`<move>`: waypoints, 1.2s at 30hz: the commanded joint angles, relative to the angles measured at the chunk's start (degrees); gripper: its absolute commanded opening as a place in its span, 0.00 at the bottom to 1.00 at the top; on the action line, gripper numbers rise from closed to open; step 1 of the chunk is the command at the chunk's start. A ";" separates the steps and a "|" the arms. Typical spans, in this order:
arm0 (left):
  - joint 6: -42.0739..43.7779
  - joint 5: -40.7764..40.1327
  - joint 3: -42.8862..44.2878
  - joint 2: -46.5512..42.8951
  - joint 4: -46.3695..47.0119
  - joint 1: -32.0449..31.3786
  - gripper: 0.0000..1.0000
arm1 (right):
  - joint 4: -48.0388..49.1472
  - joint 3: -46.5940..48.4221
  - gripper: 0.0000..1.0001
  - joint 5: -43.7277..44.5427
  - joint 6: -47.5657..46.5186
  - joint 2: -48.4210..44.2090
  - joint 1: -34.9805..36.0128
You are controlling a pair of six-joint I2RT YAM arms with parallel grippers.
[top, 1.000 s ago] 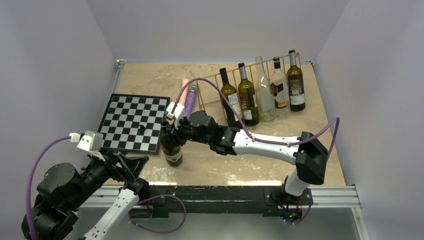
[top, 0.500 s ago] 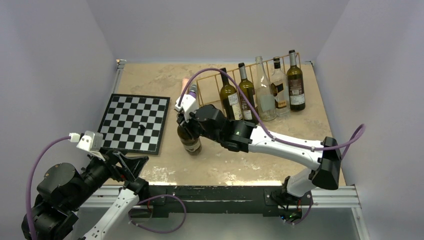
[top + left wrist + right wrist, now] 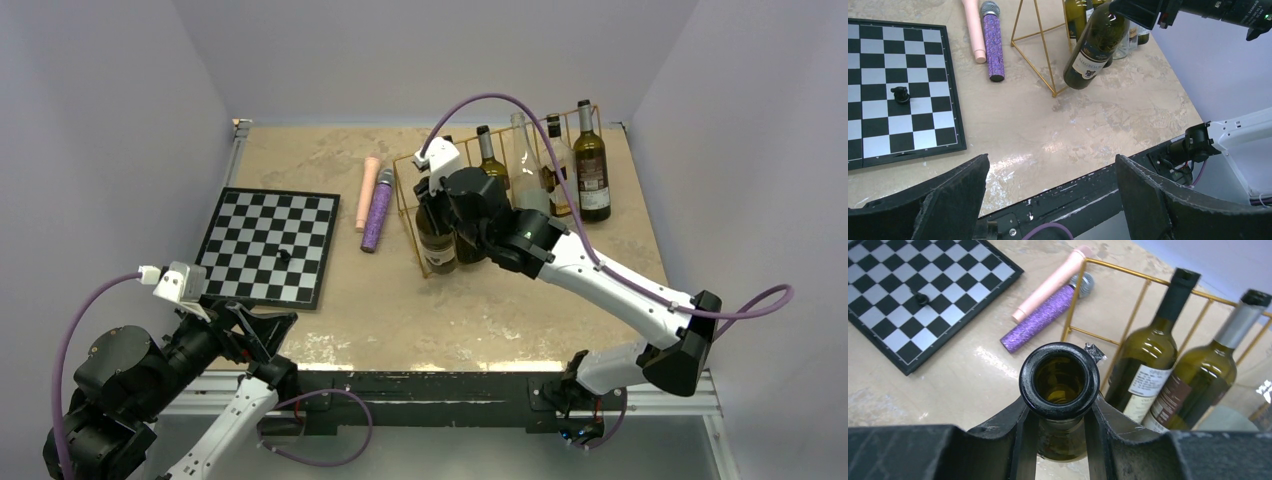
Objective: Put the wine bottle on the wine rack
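Note:
My right gripper (image 3: 437,192) is shut on the neck of an open dark green wine bottle (image 3: 436,240). The bottle hangs tilted just above the table, at the front left corner of the golden wire wine rack (image 3: 408,190). In the right wrist view the bottle's mouth (image 3: 1059,380) sits between my fingers (image 3: 1024,426), with the rack's left end (image 3: 1074,295) just beyond. The left wrist view shows the bottle (image 3: 1094,47) against the rack's front wire (image 3: 1044,50). My left gripper (image 3: 1050,195) is open and empty over the table's near edge.
Several bottles (image 3: 592,170) stand in the rack's bays to the right. A pink tube (image 3: 367,192) and a purple glitter microphone (image 3: 378,210) lie left of the rack. A chessboard (image 3: 268,245) with one black pawn (image 3: 283,256) lies at the left.
My right arm has carried the wine bottle right and away from me, from beside the chessboard to the rack's left end. The left arm has not moved.

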 commanded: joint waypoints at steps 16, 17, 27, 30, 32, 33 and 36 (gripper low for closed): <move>0.07 0.22 -0.50 -0.31 0.76 -0.22 0.99 | 1.58 7.47 0.00 -4.47 5.25 3.94 -7.73; 0.05 0.18 -0.48 -0.40 0.73 -0.22 0.99 | 1.56 7.81 0.00 -4.61 5.35 4.45 -7.93; -0.02 0.22 -1.03 -0.39 0.46 -0.21 0.99 | 2.86 7.48 0.00 -4.40 6.60 8.35 -8.84; 0.07 0.13 -1.07 -0.41 0.34 -0.22 0.99 | 2.75 7.99 0.00 -4.46 7.06 9.79 -9.41; 0.07 0.01 -1.20 -0.48 0.29 -0.21 0.99 | 2.45 8.66 0.00 -4.74 7.54 10.81 -9.85; 0.15 -0.11 -1.24 -0.49 0.28 -0.22 0.99 | 2.36 8.98 0.00 -4.94 7.81 11.44 -10.14; 0.24 -0.37 -1.23 -0.58 0.06 -0.22 0.99 | 1.38 10.21 0.00 -5.02 8.92 13.28 -11.05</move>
